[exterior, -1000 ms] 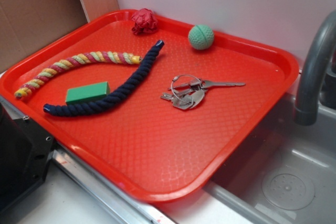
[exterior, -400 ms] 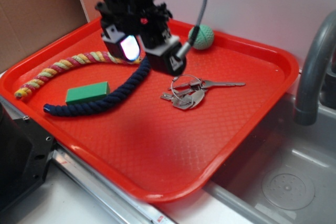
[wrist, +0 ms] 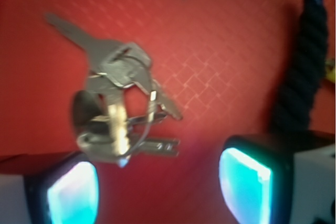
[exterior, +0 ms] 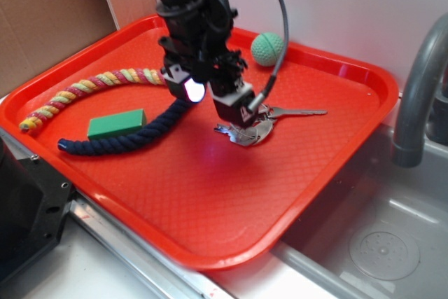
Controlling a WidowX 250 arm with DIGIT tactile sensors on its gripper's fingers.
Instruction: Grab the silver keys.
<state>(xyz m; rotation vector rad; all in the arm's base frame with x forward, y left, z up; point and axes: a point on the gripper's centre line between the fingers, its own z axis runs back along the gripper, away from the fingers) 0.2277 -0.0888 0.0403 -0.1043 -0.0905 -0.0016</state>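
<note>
The gripper [wrist: 157,182] is hanging low over the tray [exterior: 210,201], fingers [wrist: 247,179] spread apart, neither touching the keys. The keys [exterior: 255,127] are lying mid-tray. A navy rope [exterior: 126,134] is curving nearby; a green ball [exterior: 268,48] is sitting farther back.

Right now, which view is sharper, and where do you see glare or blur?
Exterior view: mostly sharp; a bright glow on the gripper above the silver keys, pale sheen on the red tray rim. Wrist view: soft overall; keys slightly blurred with a bright glint, cyan-glowing fingertips overexposed, navy rope out of focus.
</note>
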